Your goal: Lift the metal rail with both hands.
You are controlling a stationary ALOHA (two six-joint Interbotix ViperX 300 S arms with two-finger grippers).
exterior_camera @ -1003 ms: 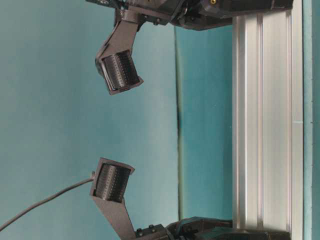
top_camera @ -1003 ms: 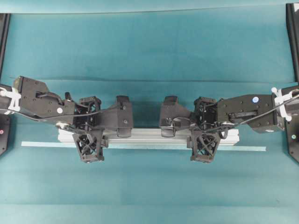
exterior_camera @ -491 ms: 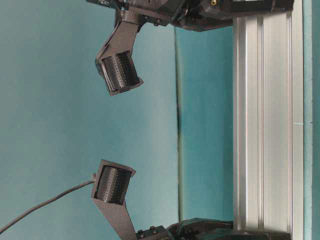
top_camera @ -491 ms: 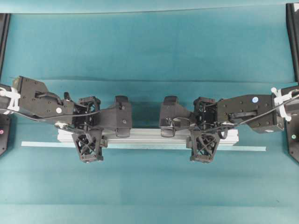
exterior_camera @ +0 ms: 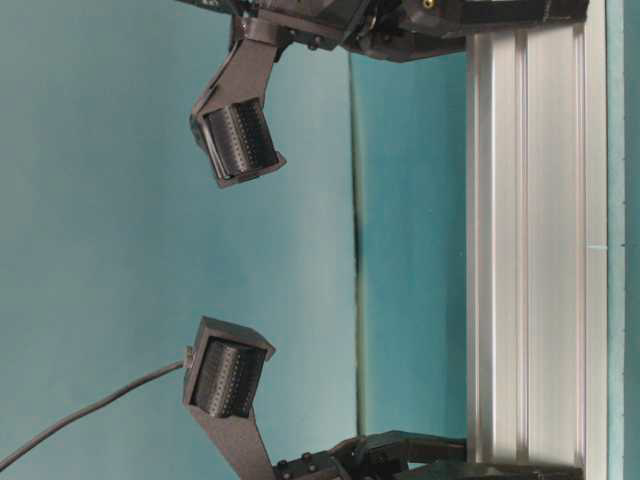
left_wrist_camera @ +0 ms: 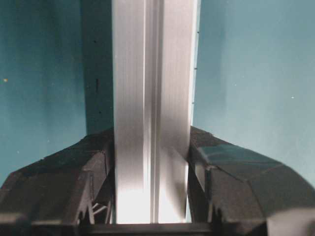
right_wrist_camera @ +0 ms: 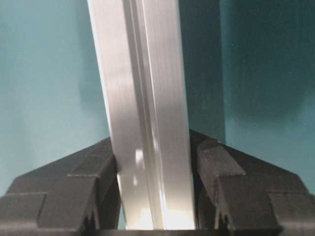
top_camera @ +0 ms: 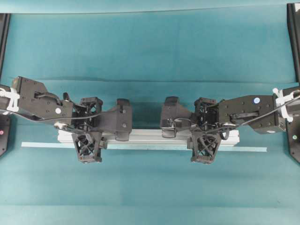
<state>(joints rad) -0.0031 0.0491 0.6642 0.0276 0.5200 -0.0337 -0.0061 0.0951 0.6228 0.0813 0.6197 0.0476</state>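
Silver aluminium: the metal rail [top_camera: 150, 137] is laid with its long axis running left to right across the overhead view, level and parallel to the thin pale tape strip [top_camera: 253, 149] just below it. In the table-level view the rail [exterior_camera: 525, 250] runs top to bottom along the right side, over the teal table cover [exterior_camera: 120, 250]. Lengthwise grooves and flat brushed faces are seen along its full visible length, with bright reflections near the grippers.

The left gripper [top_camera: 89, 133] is closed around the rail near its left end; in the left wrist view the rail [left_wrist_camera: 152, 98] is pressed between both black fingers [left_wrist_camera: 88, 177], with contact on each side. The right gripper [top_camera: 204, 136] is closed around the rail near its right end; in the right wrist view the rail [right_wrist_camera: 145, 108] is clamped between the two fingers [right_wrist_camera: 216, 182] and is seen slightly tilted.

Whether the rail is raised off the cover cannot be told.
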